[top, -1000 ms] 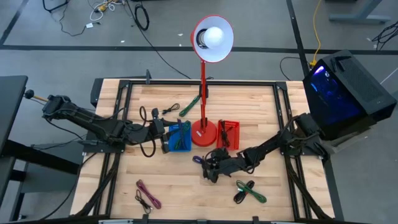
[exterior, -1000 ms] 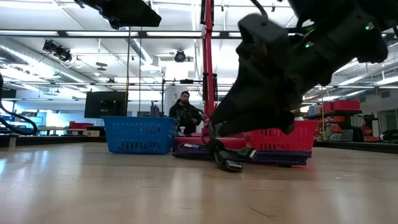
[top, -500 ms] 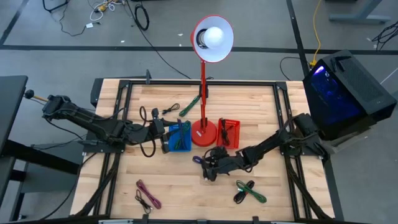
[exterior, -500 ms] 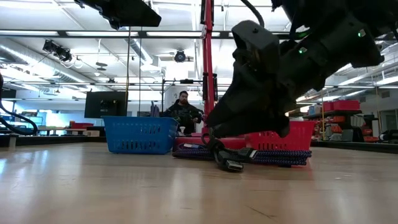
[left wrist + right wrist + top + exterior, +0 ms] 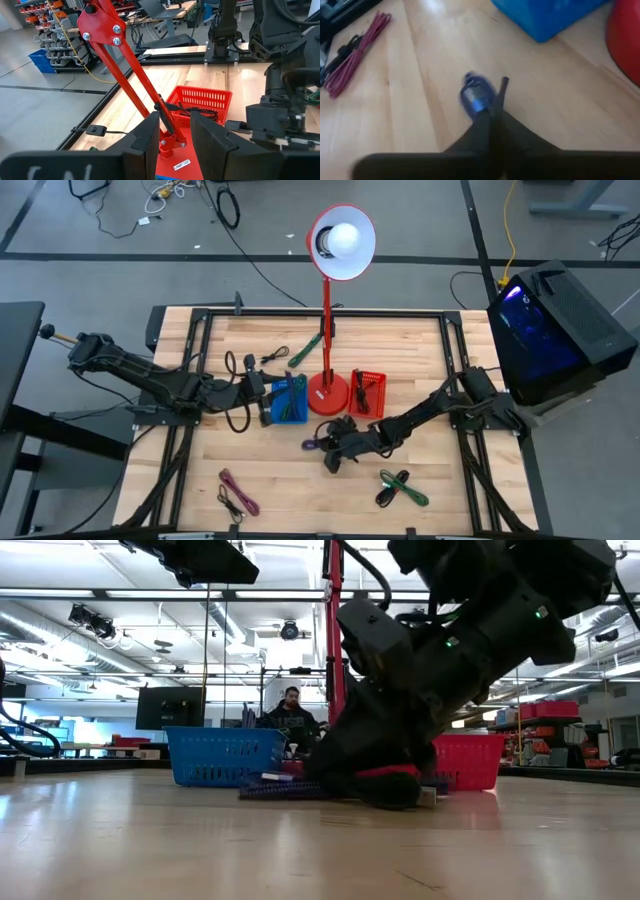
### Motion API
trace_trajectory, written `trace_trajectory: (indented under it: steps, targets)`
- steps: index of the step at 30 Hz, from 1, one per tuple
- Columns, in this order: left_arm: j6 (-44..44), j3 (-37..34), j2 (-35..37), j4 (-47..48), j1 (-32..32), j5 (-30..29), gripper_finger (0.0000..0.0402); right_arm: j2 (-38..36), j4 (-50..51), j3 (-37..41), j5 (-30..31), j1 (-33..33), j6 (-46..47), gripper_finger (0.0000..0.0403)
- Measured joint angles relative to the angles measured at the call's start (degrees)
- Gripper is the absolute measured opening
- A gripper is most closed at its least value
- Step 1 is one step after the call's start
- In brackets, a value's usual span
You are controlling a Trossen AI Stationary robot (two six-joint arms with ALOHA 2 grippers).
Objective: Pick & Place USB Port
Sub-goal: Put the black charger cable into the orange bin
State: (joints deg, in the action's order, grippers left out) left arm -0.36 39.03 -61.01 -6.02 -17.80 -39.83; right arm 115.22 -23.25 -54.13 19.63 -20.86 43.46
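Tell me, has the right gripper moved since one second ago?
Yes. In the high view the right gripper has shifted slightly left, closer to the blue basket, and the purple cable went along with it.

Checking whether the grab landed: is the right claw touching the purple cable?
Touching. In the right wrist view the right claw has its fingers closing on the purple cable, with hardly a gap; the low view shows it down on the table.
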Motion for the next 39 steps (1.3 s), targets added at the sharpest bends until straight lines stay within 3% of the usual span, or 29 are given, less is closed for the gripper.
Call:
trace_trajectory:
  steps: [12, 18, 21, 26, 32, 35, 39]
  targets:
    - [0.0, 0.0, 0.0, 0.1, 0.0, 0.0, 0.0117, -1.9, -3.4, -1.9, -3.4, 0.2, -3.4, 0.0004]
    - [-0.4, 0.0, 0.0, 0.4, 0.0, 0.0, 0.0117, -8.0, 6.5, -5.6, -2.9, 0.2, -10.0, 0.0002]
    - [-0.5, 0.0, 0.0, 0.5, 0.0, 0.0, 0.0117, -12.9, 14.3, -6.6, 1.9, 0.1, -11.9, 0.0001]
    - [-0.5, 0.0, 0.0, 0.7, 0.0, 0.0, 0.0117, -22.2, 29.0, -6.7, 15.0, -1.0, -11.3, 0.0001]
    - [-0.5, 0.0, 0.0, 0.7, 0.0, 0.0, 0.0117, -28.7, 47.3, -6.3, 32.0, -1.9, 3.5, 0.0]
    - [-0.5, 0.0, 0.0, 0.8, 0.0, 0.0, 0.0117, -28.9, 49.6, -5.0, 38.9, -1.6, 10.2, 0.0]
    - [-0.5, 0.0, 0.0, 0.7, 0.0, 0.0, 0.0117, -28.4, 48.0, -1.4, 42.1, -0.6, 14.9, 0.0]
